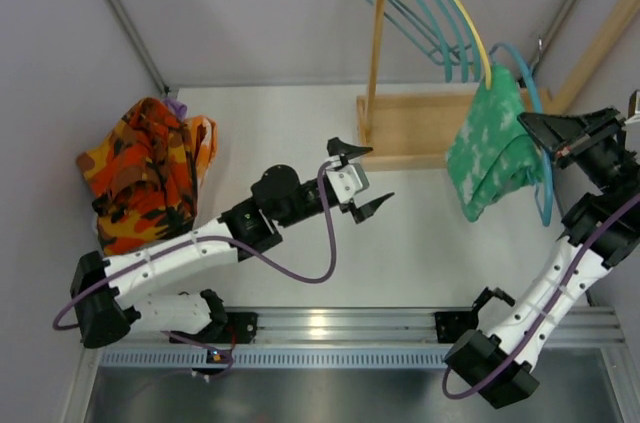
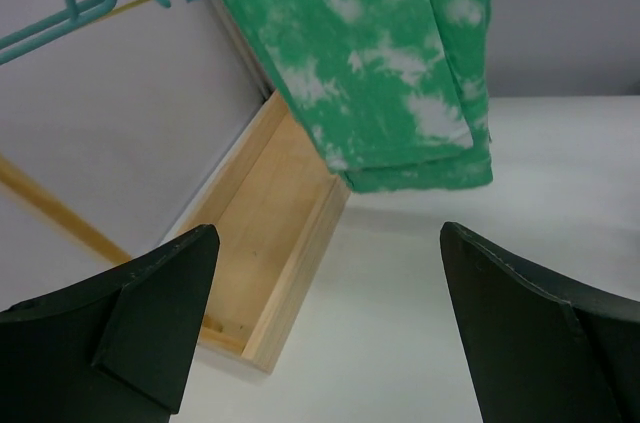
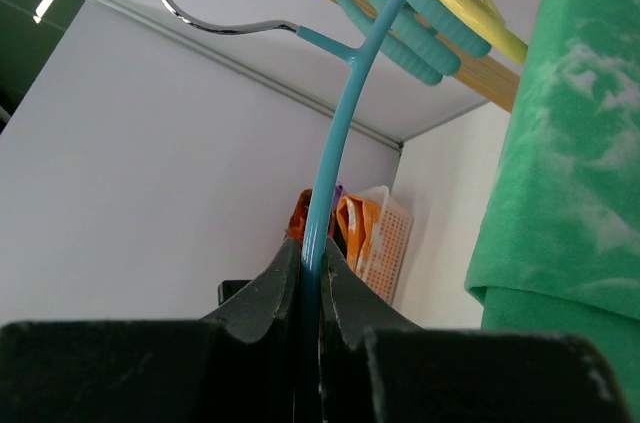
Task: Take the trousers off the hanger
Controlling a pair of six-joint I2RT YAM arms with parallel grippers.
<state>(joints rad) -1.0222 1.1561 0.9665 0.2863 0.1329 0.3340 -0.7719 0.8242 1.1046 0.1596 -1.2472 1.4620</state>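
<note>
9 o'clock: orange-patterned trousers (image 1: 140, 173) lying heaped in basket (image 1: 420, 243), purple pair (image 1: 177, 105) peeking out behind. Centre: left gripper (image 1: 372, 176) hovering wide open, gripping nothing. 12 o'clock: wooden rack (image 1: 377, 43) w/ spare teal hangers (image 1: 420, 3) standing behind. 2 o'clock: green trousers (image 1: 495, 143) hanging draped over blue hanger (image 1: 546, 193), not yet off. Right gripper (image 1: 535, 128) pinching hanger arm, jaws fully closed on it, cloth just beside.
</note>
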